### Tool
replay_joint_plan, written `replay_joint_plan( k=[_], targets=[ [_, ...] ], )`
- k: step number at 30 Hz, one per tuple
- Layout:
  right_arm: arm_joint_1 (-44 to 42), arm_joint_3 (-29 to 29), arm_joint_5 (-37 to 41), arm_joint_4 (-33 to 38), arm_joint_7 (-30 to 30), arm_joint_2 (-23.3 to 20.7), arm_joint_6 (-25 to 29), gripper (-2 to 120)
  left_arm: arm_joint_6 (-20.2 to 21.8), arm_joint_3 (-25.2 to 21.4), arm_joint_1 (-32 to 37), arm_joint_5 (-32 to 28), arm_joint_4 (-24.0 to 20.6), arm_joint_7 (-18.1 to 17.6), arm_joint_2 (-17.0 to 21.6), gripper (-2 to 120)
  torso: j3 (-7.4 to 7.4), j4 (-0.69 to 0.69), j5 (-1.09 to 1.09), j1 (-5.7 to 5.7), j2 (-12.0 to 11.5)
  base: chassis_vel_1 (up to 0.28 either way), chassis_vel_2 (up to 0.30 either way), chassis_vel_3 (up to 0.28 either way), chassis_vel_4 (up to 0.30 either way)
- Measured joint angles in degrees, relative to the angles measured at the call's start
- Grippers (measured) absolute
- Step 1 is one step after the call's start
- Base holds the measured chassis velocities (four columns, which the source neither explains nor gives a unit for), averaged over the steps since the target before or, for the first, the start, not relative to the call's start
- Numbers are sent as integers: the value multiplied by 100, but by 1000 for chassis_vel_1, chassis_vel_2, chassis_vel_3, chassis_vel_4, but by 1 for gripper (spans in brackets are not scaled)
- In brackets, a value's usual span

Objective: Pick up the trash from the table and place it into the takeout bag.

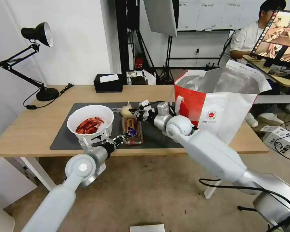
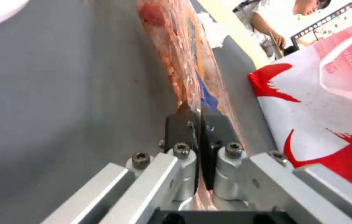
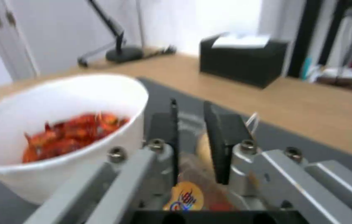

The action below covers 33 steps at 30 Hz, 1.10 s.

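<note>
Clamshell box (image 1: 132,130) lies on the bench (image 1: 29,132) just beside the bowl (image 1: 90,122). Left gripper (image 2: 196,123) is clamped on its near rim. Right gripper (image 3: 190,130), slightly parted, empty, hovers over its far end. Thin-rim pinch judged likely to slip.

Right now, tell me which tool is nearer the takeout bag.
Right. The right tool hovers over the mat's middle at the far end of the clamshell box, beside the takeout bag. The left tool grips the box's near end, farther from the bag.
</note>
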Motion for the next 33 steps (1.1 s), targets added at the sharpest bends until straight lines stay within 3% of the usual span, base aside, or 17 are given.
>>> replay_joint_plan(
  k=[8, 12, 15, 16, 18, 21, 25, 33],
  targets=[
    [-689, 372, 161, 1248, 606, -620, 345, 46, -62, -74, 55, -17, -158, 20, -29, 0, -1, 0, 0, -1, 0, 0, 0, 0, 0],
    [-1439, 716, 105, 1843, 737, -984, 451, 59, -79, -151, 81, -22, -220, 20, -48, 0, 0, 0, 0, 0, 0, 0, 0, 0, 0],
    [-2292, 1186, -131, 2296, 750, -1246, 600, 75, -85, -254, 122, -41, -363, 20, -37, 0, -1, -1, 1, -1, 0, 0, 0, 0, 0],
    [-2292, 1186, -131, 2296, 750, -1246, 600, 75, -85, -254, 122, -41, -363, 20, -37, 0, -1, -1, 1, -1, 0, 0, 0, 0, 0],
    [-3077, 1826, -443, 2660, 658, -1413, 765, 86, -94, -347, 165, -81, -537, 21, 2, 0, -1, 1, 0, -1, 1, 0, 0, 0, 0],
    [-3683, 2285, -646, 2907, 583, -1508, 864, 96, -108, -411, 183, -107, -639, 22, 47, 0, -1, -1, 1, -1, 1, 0, 0, 0, 0],
    [-4250, 2690, -867, 3127, 557, -1553, 1006, 100, -112, -503, 150, -112, -740, 47, 102, 0, -1, 0, -1, -1, 1, 0, 0, 0, 0],
    [-6141, 3787, -2147, 3352, 430, -1059, 2106, 100, -105, -623, -623, -256, -870, 170, 566, 0, -1, 0, 0, -1, 1, 0, 0, 0, 0]
  ],
)
